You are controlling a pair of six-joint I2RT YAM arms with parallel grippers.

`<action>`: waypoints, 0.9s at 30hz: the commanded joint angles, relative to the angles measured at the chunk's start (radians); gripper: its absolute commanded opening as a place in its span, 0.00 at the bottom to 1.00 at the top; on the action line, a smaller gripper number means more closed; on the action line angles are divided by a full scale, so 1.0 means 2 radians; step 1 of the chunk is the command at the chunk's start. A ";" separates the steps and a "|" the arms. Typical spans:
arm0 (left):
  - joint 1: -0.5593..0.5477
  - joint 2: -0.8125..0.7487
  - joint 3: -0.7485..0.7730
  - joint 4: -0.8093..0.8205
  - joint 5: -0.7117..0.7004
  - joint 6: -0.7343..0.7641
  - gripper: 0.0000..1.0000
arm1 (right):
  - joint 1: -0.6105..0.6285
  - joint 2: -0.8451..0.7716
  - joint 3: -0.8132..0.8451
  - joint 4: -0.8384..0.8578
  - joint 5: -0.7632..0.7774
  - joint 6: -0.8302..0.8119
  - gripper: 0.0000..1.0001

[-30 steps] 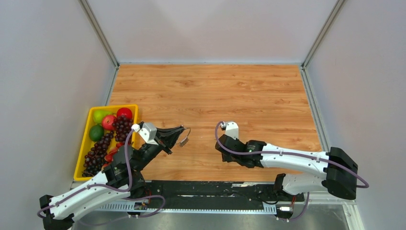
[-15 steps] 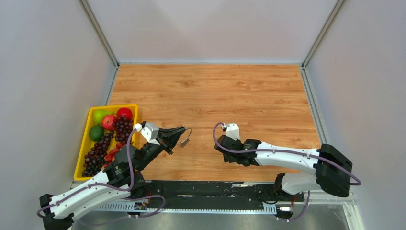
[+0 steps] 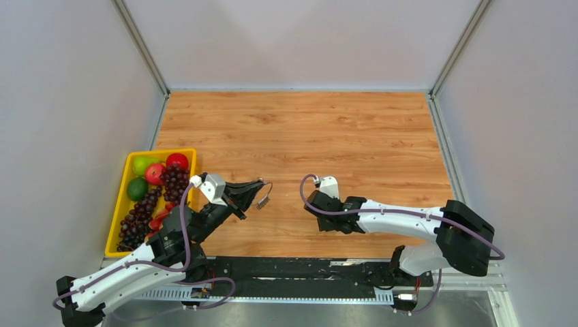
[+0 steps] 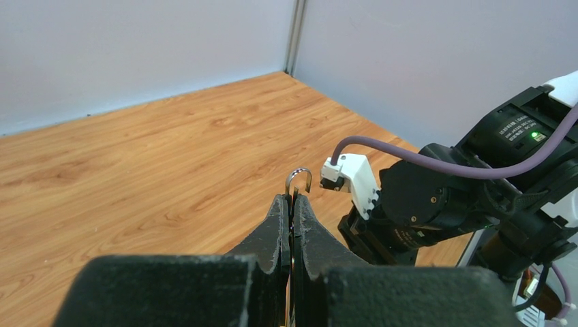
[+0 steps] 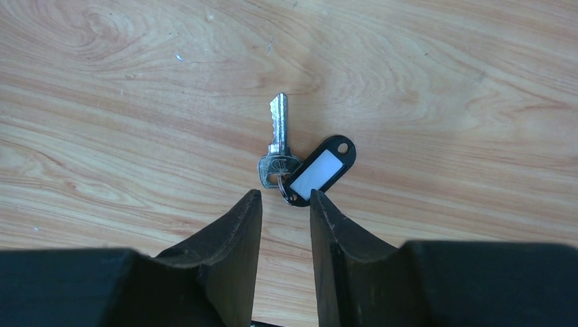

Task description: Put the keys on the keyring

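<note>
My left gripper (image 4: 292,197) is shut on the keyring (image 4: 298,176), a thin silver wire loop that pokes out past its fingertips. In the top view the left gripper (image 3: 258,184) holds the keyring (image 3: 267,184) above the table, and a small silver piece (image 3: 261,201) hangs under it. A silver key (image 5: 277,144) lies flat on the wood, joined by a small ring to a black tag (image 5: 320,170) with a white label. My right gripper (image 5: 285,197) stands open just short of the key's head, touching nothing. In the top view the right wrist hides that key.
A yellow tray (image 3: 160,151) with grapes, apples and limes stands at the left edge, beside the left arm. The right arm's wrist (image 4: 436,204) sits close to the right of the held keyring. Grey walls close in the wooden table (image 3: 307,129) on three sides.
The right arm has lowered its gripper toward the table, its elbow shifting a little to the left. The left arm and the keyring have stayed still.
</note>
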 commanded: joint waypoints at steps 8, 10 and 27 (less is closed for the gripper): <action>-0.002 -0.008 0.013 0.010 0.003 -0.007 0.00 | -0.008 0.016 0.001 0.031 -0.020 -0.017 0.29; -0.001 -0.009 0.013 0.010 0.003 -0.006 0.00 | -0.010 0.018 0.000 0.031 -0.021 -0.018 0.27; -0.002 -0.010 0.013 0.007 0.001 -0.006 0.00 | -0.020 0.026 -0.011 0.037 -0.031 -0.021 0.00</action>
